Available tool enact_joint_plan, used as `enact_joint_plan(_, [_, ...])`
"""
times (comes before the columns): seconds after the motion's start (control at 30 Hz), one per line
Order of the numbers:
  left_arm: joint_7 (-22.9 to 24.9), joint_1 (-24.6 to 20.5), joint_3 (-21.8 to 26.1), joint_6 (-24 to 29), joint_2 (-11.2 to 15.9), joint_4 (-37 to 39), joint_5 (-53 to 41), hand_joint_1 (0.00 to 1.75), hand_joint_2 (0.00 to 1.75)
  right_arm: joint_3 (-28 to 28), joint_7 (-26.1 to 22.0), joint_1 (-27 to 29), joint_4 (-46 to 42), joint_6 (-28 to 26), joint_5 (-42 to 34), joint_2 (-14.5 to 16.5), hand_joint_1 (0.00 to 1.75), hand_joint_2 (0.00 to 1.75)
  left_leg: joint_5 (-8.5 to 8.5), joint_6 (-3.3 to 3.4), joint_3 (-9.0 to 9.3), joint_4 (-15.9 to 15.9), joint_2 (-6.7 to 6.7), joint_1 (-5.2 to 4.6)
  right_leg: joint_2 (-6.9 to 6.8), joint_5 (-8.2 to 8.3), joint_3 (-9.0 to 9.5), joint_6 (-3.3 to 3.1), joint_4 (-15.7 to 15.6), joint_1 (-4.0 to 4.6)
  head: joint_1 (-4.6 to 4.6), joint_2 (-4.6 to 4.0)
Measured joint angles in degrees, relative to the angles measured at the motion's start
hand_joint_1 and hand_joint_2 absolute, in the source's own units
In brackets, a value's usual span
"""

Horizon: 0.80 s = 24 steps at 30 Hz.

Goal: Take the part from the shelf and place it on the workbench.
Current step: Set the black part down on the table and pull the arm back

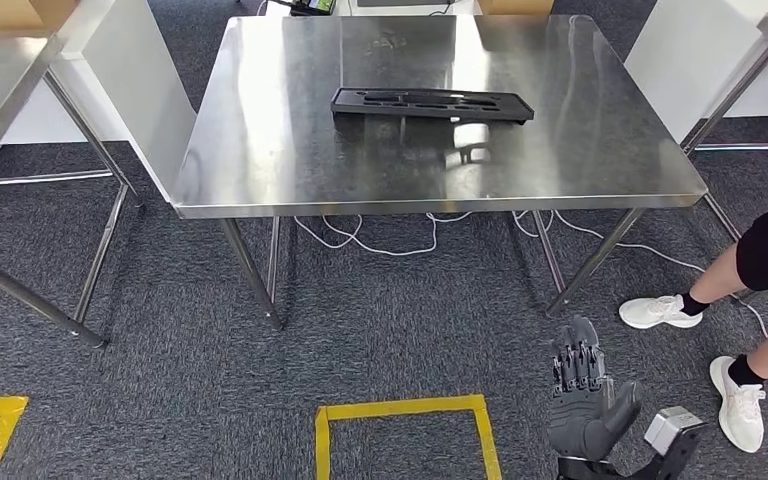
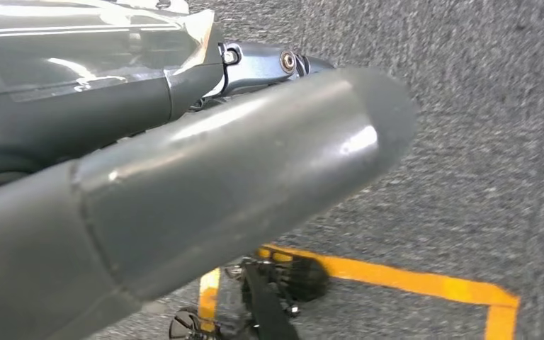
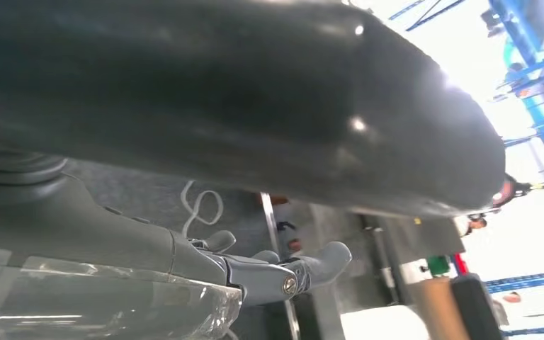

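Part: a long black moulded tray (image 1: 431, 104) lay flat on the steel table (image 1: 260, 150), near its middle, towards the far edge.
Right hand (image 1: 585, 398): hung low over the grey carpet, fingers apart, empty, well apart from the table.
Left hand (image 2: 205, 184): grip impossible to tell.
Person: white shoe (image 1: 659, 311) beside the table's right legs.

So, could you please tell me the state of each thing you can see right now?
part: lying flat on the workbench, untouched by any hand.
workbench: standing, bearing the part.
right hand: low over the carpet, fingers apart, holding nothing.
left hand: over the carpet; whether it is open or closed cannot be told.
person: standing beside the workbench, at the robot's right.
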Motion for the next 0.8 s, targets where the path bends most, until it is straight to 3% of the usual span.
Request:
enact_joint_plan(0.03, [0.0, 0.0, 0.0, 0.0, 0.0, 0.0, 0.0, 0.00, 0.00, 0.0, 0.0, -0.1, 0.3, 0.0, 0.2, 0.1, 0.00, 0.00, 0.59, -0.40, -0.72, 0.2, -0.01, 0.00, 0.03, 0.71, 2.83, 0.51, -4.1, -0.28, 0.04, 0.01])
enact_joint_plan(0.07, [0.0, 0.0, 0.0, 0.0, 0.0, -0.1, 0.0, 0.00, 0.00, 0.0, 0.0, -0.3, 0.6, 0.0, 0.3, 0.2, 0.00, 0.00, 1.16, -0.84, -1.32, 0.3, -0.04, 0.00, 0.16, 0.73, 5.56, 0.53, -8.3, -0.23, 0.11, 0.01])
enact_joint_plan(0.13, [0.0, -0.1, 0.0, 0.0, 0.1, -0.1, 0.0, 0.00, 0.00, 0.0, 0.3, -0.5, 1.0, 0.0, 0.6, 0.4, 0.00, 0.00, 2.29, -1.68, -1.86, 0.4, -0.05, -0.20, 0.30, -0.19, 8.05, -0.24, -13.1, 0.22, 0.15, 0.01])
enact_joint_plan(0.2, [0.0, 0.0, 0.0, 0.0, 0.1, -0.1, -0.1, 0.00, 0.00, 0.0, 1.0, -0.7, 2.1, 0.1, 1.1, 0.4, 0.00, 0.00, 3.09, -2.18, -2.08, 0.3, -0.06, -0.12, 0.21, 0.25, 7.29, -1.40, -13.2, 0.29, 0.02, 0.00])
enact_joint_plan(0.23, [0.0, 0.0, 0.0, 0.0, 0.2, -0.1, -0.2, 0.00, 0.00, 0.1, 1.5, -0.9, 3.0, 0.0, 1.5, 0.4, 0.00, 0.00, 2.38, -2.34, -2.39, 0.8, -0.08, 0.05, 0.12, 0.75, 6.78, -2.01, -13.1, 0.12, -0.09, 0.00])
enact_joint_plan(0.3, [0.0, 0.0, -0.1, -0.2, 0.3, -0.2, -0.5, 0.00, 0.00, 0.1, 2.1, -1.5, 6.0, -0.3, 2.6, 0.4, 0.00, 0.00, -2.55, -2.64, -3.51, 4.5, -0.14, 0.33, -0.11, 1.98, 5.53, -3.38, -13.0, -0.08, -0.31, 0.00])
enact_joint_plan(0.37, [0.0, 0.0, -0.4, -0.5, 0.3, -0.2, -1.0, 0.00, 0.00, 0.1, 2.3, -2.4, 10.6, -1.4, 4.8, 0.3, 0.00, 0.00, -8.73, -2.80, -4.70, 11.5, -0.27, 0.32, -0.27, 3.31, 4.18, -4.24, -13.0, 0.48, -0.38, 0.00])
enact_joint_plan(0.4, [0.0, 0.0, -0.6, -0.8, 0.3, -0.2, -1.3, 0.00, 0.00, 0.1, 2.0, -3.1, 14.0, -2.4, 6.8, 0.0, 0.00, 0.00, -10.03, -2.81, -4.84, 14.6, -0.34, 0.32, -0.33, 3.98, 3.47, -4.41, -12.9, 0.75, -0.39, 0.00])
enact_joint_plan(0.43, [-0.1, 0.0, -0.9, -1.1, 0.4, -0.2, -1.6, 0.00, 0.00, 0.1, 1.4, -4.0, 18.3, -3.5, 9.5, -0.4, 0.00, 0.00, -9.85, -2.71, -4.37, 16.4, -0.36, 0.32, -0.37, 4.67, 2.71, -4.44, -12.9, 1.01, -0.40, 0.00])
enact_joint_plan(0.47, [-0.1, -0.1, -1.3, -1.5, 0.4, -0.2, -2.0, 0.00, 0.00, 0.1, 0.3, -5.3, 23.5, -5.2, 12.6, -1.0, 0.00, 0.00, -8.59, -2.51, -3.18, 16.5, -0.36, 0.31, -0.37, 5.33, 1.94, -4.42, -12.8, 1.21, -0.41, 0.00])
enact_joint_plan(0.53, [-0.3, -0.2, -1.9, -2.1, 0.6, -0.2, -2.7, 0.00, 0.00, 0.1, -2.0, -9.0, 37.2, -10.1, 19.6, -2.6, 0.00, 0.00, -5.96, -1.83, 1.79, 11.2, -0.45, 0.22, -0.26, 6.55, 0.35, -4.17, -12.6, 1.45, -0.43, 0.00])
enact_joint_plan(0.6, [-0.7, -0.5, -2.5, -2.4, 0.8, -0.2, -3.1, 0.00, 0.00, 0.5, -1.5, -12.4, 51.7, -17.8, 26.7, -4.1, 0.00, 0.00, -5.96, -1.25, 7.19, 3.5, -0.66, -0.10, -0.33, 7.56, -0.66, -3.58, -12.4, 1.76, -0.36, 0.00])
enact_joint_plan(0.63, [-1.1, -0.6, -2.7, -2.4, 0.9, -0.2, -3.2, 0.00, 0.00, 1.2, 0.1, -13.5, 57.9, -22.2, 30.2, -4.7, 0.00, 0.00, -6.47, -1.08, 8.57, 1.1, -0.76, -0.33, -0.49, 8.04, -0.98, -3.20, -12.3, 1.82, -0.33, 0.00])
enact_joint_plan(0.67, [-1.6, -0.5, -2.9, -2.3, 0.9, -0.2, -3.2, 0.00, 0.00, 2.2, 2.2, -14.1, 63.2, -26.5, 33.4, -5.1, 0.00, 0.00, -6.72, -0.99, 9.01, -0.2, -0.79, -0.55, -0.66, 8.55, -1.31, -2.82, -12.3, 1.89, -0.30, 0.00])
enact_joint_plan(0.73, [-2.6, -0.4, -3.0, -2.0, 0.9, -0.1, -3.2, 0.00, 0.00, 4.7, 7.0, -14.7, 71.2, -31.9, 38.5, -5.8, 0.00, 0.00, -6.13, -0.43, 8.11, -1.1, -0.62, -0.46, -0.72, 8.68, -2.16, -2.25, -11.8, 1.97, -0.17, 0.00])
enact_joint_plan(0.8, [-3.3, -0.2, -3.1, -1.9, 1.0, -0.1, -3.1, 0.00, 0.00, 7.2, 13.7, -14.9, 76.9, -32.2, 41.8, -6.4, 0.00, 0.00, -4.81, 0.56, 6.61, -1.7, -0.29, -0.30, -0.39, 5.29, -3.57, -2.44, -8.7, 1.93, 0.20, 0.00])
